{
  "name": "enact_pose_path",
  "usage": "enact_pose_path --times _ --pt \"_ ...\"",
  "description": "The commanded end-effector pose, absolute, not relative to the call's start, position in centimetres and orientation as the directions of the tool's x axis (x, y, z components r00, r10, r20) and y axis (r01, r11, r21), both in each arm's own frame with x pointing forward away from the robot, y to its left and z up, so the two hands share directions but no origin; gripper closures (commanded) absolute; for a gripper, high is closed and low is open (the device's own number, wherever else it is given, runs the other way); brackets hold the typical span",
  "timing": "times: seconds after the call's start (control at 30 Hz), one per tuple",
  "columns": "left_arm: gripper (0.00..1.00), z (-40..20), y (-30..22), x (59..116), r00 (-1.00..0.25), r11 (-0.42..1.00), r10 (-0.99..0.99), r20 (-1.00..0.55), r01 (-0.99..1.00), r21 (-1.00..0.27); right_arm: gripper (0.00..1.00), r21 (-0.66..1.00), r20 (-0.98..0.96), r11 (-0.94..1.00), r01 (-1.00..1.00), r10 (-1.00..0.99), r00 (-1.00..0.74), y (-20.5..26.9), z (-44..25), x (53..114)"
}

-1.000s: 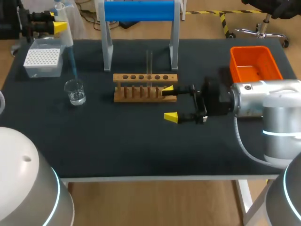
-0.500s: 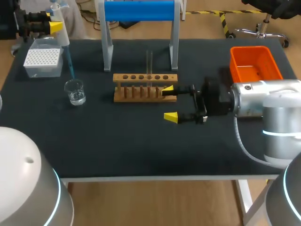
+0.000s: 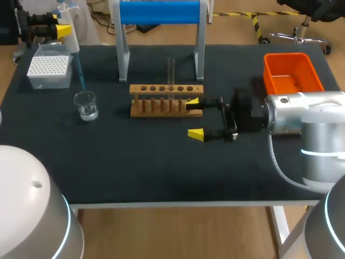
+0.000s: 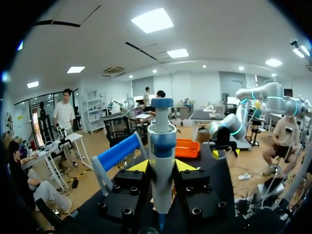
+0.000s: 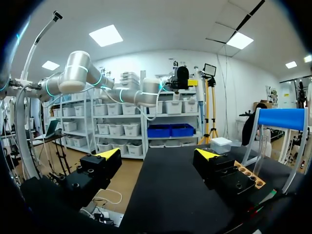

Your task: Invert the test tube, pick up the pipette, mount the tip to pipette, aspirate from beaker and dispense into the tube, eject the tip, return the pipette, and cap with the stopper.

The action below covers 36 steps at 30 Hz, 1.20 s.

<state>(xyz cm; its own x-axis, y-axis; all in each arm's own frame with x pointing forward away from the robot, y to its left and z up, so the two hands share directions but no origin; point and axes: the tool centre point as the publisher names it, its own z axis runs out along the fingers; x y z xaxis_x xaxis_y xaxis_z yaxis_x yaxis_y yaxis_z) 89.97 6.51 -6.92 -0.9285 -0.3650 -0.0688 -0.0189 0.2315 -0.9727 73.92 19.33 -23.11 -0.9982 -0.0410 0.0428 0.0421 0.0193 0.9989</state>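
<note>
Your right gripper (image 3: pixel 195 118) is held well above the dark worktop (image 3: pixel 135 167), its fingers spread and holding nothing. From overhead, one yellow tip appears just at the 3 o'clock end of the wooden rack (image 3: pixel 167 101). Its wrist view confirms the open gap and shows the rack's round holes.

A clear glass test tube (image 3: pixel 171 69) stands upright in the rack. At 9 o'clock of the rack sits the small clear beaker (image 3: pixel 86 105), with liquid in it. The white, dotted tip box (image 3: pixel 49 70) is at 11 o'clock of the beaker.

Your left gripper (image 4: pixel 162 166) pinches the pipette (image 4: pixel 162 139). Its wrist view shows the white-and-blue barrel clamped between the black finger blocks. From overhead, the slim blue tip (image 3: pixel 80 70) ends by the beaker's far rim; contact cannot be judged.

An orange bin (image 3: pixel 291 73) sits at the 2 o'clock corner.
</note>
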Motion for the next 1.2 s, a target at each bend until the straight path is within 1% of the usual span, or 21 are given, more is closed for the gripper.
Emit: enact_pose_path --times 0.03,0.43,0.93,1.2 --pt "1.0 -6.9 6.5 90.1 -0.929 0.231 -0.363 -0.07 -0.017 -0.973 0.0 0.999 0.043 0.021 0.042 -0.043 -0.998 19.2 -23.1 73.9" --pt "1.0 -6.9 6.5 90.1 -0.929 0.231 -0.363 -0.07 -0.017 -0.973 0.0 0.999 0.038 0.025 0.037 -0.036 -0.999 19.4 -23.0 73.9" --pt "1.0 -6.9 6.5 90.1 -0.929 0.231 -0.363 -0.07 -0.017 -0.973 0.0 0.988 -0.01 0.151 -0.004 0.039 -0.999 25.5 -22.6 74.3" --pt "1.0 -6.9 6.5 90.1 -0.929 0.231 -0.363 -0.07 -0.017 -0.973 0.0 0.982 0.016 0.182 0.041 0.133 -0.991 27.9 -24.2 75.0"
